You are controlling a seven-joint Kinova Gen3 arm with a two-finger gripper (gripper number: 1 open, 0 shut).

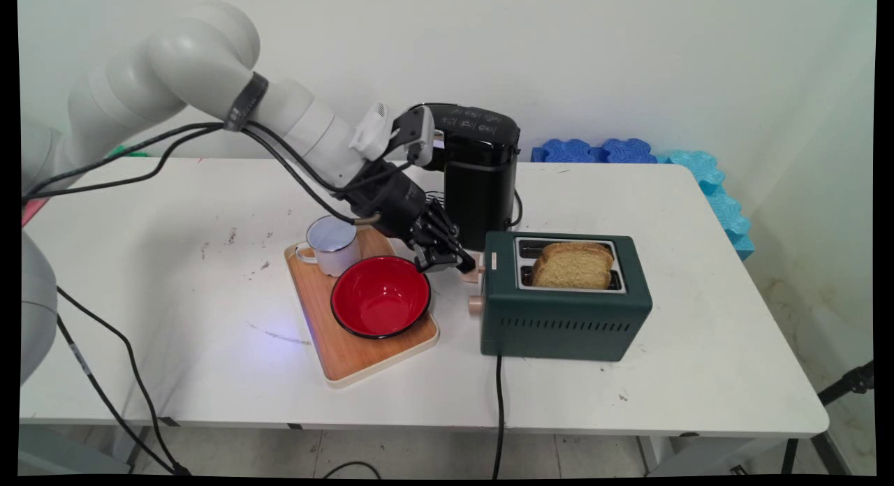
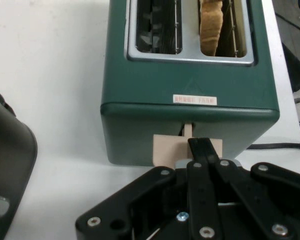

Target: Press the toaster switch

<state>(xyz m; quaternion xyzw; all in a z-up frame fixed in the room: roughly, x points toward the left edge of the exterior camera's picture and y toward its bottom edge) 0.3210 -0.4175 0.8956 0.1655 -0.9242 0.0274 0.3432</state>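
gripper (image 2: pixel 202 150) fingertips overlap toaster lever (image 2: pixel 167 149), hiding its middle; finger gap unclear. toaster (image 2: pixel 190 75) cut off at 12 o'clock in hand view. label (image 2: pixel 194 100) text too small. bowl (image 1: pixel 380 296) hides tray (image 1: pixel 335 350) centre.

White wall (image 1: pixel 628 60), white table (image 1: pixel 663 374), tiled floor (image 1: pixel 433 458).

Nothing can be read for certain. The green toaster (image 2: pixel 190 80) carries a small white sticker (image 2: pixel 194 100) with red characters on its top face, too small to make out. The black coffee machine (image 1: pixel 480 172) bears pale markings on its top panel, likewise illegible.
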